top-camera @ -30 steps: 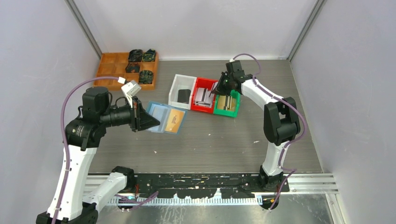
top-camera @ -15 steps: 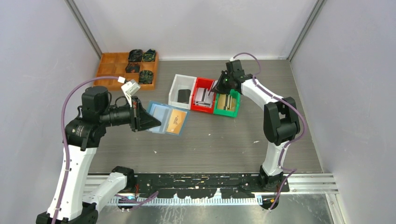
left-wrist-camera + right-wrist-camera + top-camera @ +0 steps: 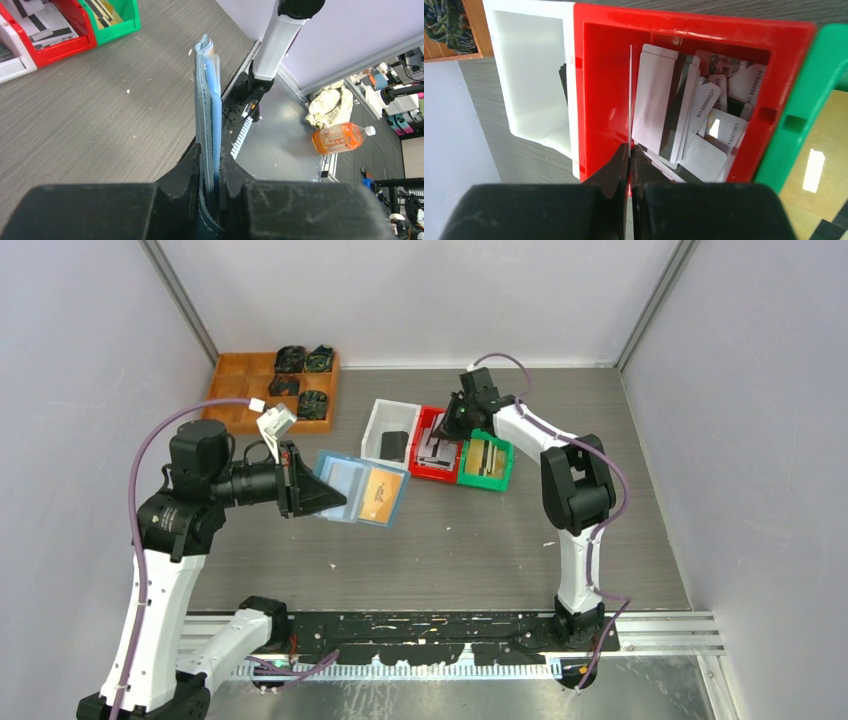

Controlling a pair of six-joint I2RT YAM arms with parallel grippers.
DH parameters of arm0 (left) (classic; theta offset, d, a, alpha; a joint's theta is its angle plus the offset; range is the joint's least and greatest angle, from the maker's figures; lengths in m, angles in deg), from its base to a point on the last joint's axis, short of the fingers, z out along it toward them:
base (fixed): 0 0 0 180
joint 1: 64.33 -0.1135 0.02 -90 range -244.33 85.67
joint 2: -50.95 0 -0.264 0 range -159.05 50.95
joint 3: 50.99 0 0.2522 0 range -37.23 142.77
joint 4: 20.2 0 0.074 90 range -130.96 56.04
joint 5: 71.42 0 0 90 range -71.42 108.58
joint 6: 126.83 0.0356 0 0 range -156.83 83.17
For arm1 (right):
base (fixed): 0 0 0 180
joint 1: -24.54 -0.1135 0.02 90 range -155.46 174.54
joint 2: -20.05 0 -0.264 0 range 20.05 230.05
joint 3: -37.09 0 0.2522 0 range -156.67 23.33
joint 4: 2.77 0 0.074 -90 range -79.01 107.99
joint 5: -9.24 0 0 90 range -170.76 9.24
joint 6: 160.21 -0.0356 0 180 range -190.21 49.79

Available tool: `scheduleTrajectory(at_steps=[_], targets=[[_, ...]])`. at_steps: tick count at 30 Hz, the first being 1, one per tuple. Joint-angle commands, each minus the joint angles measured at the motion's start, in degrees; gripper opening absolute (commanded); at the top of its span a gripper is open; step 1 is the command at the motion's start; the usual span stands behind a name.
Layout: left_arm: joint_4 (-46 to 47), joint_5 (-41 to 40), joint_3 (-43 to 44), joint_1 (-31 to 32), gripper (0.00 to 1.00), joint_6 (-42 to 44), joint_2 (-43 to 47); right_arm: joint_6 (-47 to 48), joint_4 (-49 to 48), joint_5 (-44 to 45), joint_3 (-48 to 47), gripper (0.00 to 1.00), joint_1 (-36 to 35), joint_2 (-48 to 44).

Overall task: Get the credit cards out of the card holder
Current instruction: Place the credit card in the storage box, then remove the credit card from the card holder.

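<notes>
The left arm stretches level toward the table's middle, its left gripper clamped on one edge of the open card holder, which it holds clear of the table. A tan-orange credit card shows in the holder's right half. In the left wrist view the holder stands edge-on between the pressed fingers, with bare grey tabletop to its left. The right arm reaches back and left, and the right gripper pinches a thin card, seen edge-on, over the red bin. This bin sits close between the white bin and the green bin, loose white cards piled inside.
</notes>
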Motion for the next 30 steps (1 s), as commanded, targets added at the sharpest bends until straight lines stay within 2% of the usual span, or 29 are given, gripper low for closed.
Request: scheduleTrajectory(at_steps=[1,4,6,9,11,14,19,20,27,29,30], targets=[[4.6,3.1,2.8,-0.2,0.0,-2.2,0.3,0.7,-0.2,0.3,-3.5,0.11,-1.1,-0.2],[4.7,3.1,2.6,-0.1,0.0,-2.3,0.5,1.7,0.0,1.3,-3.4,0.21,-1.7,-1.3],[4.8,3.0,2.7,-0.1,0.0,-2.7,0.6,2.8,0.8,2.6,-3.0,0.33,-2.5,-2.8],[7.3,4.1,2.6,-0.2,0.0,-5.0,1.0,4.8,2.1,6.2,-2.4,0.45,-4.0,-6.0],[9.1,4.6,2.5,-0.1,0.0,-6.5,1.4,5.4,2.5,8.4,-1.3,0.58,-4.6,-8.3],[10.0,5.2,2.9,-0.2,0.0,-7.2,1.7,6.0,2.7,10.0,0.5,0.75,-4.9,-13.4],[14.1,7.0,1.9,-0.2,0.0,-10.3,2.3,7.2,2.9,9.3,4.1,0.97,-4.9,-23.9],[15.5,7.3,1.4,-0.1,0.0,-11.4,2.5,7.2,2.8,8.7,5.0,0.99,-5.0,-26.1],[20.2,7.6,0.0,-0.1,0.0,-13.8,3.0,3.9,1.5,-0.7,12.8,0.99,-5.1,-41.0],[21.4,7.1,-0.3,-0.1,0.0,-14.5,3.1,-0.3,-4.0,-5.9,17.7,0.99,-5.1,-45.9],[22.2,6.8,-0.6,-0.2,0.0,-14.9,3.1,-3.0,-10.6,-8.8,20.9,1.0,-5.1,-48.4]])
